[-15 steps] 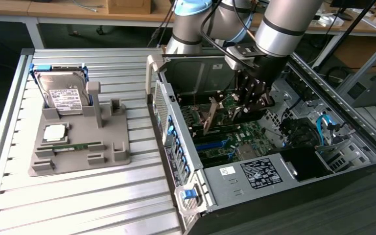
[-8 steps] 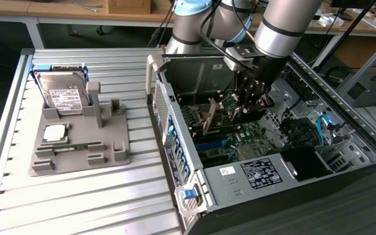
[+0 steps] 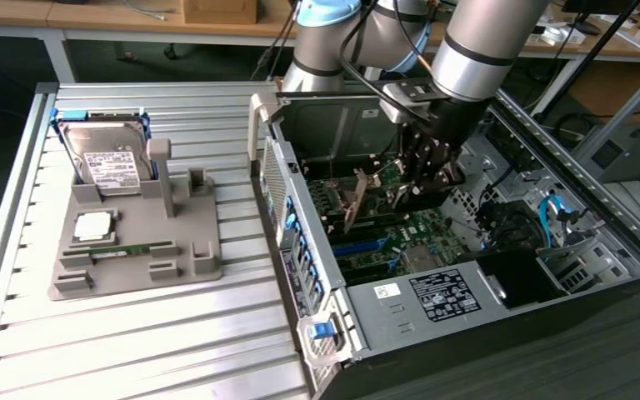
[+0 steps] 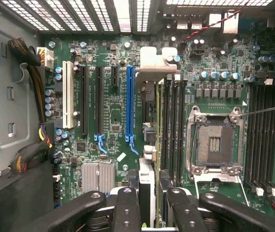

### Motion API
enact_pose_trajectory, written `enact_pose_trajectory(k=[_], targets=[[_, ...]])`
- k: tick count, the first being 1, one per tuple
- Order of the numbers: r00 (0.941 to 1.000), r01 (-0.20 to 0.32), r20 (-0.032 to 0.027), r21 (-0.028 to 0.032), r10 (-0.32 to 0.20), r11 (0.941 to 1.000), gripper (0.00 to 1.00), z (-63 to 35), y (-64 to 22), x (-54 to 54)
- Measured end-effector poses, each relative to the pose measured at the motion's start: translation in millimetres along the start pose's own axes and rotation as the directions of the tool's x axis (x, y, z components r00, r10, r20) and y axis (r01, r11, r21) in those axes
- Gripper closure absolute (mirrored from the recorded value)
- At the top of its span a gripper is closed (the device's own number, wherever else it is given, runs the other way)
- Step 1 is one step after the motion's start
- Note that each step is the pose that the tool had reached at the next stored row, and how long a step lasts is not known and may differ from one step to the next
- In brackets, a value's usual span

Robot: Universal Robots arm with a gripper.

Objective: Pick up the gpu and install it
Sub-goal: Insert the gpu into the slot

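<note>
Jaws: part-closed, dark fingers (image 4: 127,205) on either side of the card's near end, clamped on the gpu.
Gripper (image 4: 149,200): low inside the open computer case (image 3: 615,237), pointing down at the motherboard (image 4: 113,121); seen from outside at the end of the silver arm (image 3: 426,179).
Gpu (image 4: 149,121): edge-on between the fingers, running straight away from them to its silver bracket (image 4: 152,63) at the far end by the case's vented wall.
Gpu against the board: just beside the long blue slot (image 4: 130,104), between that slot and the black memory slots (image 4: 173,125) — seated or hovering, cannot tell.
Further out on the board: empty processor socket (image 4: 214,142) with its metal frame, past the memory slots; white slot (image 4: 68,101) and black slots on the other side of the blue one; ribbed heatsink (image 4: 98,176) near the fingers.
Outside the case: grey holder tray (image 3: 192,267) on the slatted table (image 3: 131,350), at the exterior view's left — well apart from the gripper.
On the tray: silver hard drive (image 3: 109,158) standing upright at the back, green memory stick (image 3: 120,248) lying flat in front, square chip (image 3: 92,223) between them.
</note>
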State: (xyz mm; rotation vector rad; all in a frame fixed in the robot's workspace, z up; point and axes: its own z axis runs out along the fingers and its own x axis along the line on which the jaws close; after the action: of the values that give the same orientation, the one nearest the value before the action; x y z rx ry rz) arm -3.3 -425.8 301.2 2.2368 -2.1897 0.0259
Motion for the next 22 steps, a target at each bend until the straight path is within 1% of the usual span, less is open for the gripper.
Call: enact_pose_trajectory(k=[22], targets=[[1.0, 0.0, 0.0, 0.0, 0.0, 1.0, 0.73, 7.4, 1.0, 1.0]])
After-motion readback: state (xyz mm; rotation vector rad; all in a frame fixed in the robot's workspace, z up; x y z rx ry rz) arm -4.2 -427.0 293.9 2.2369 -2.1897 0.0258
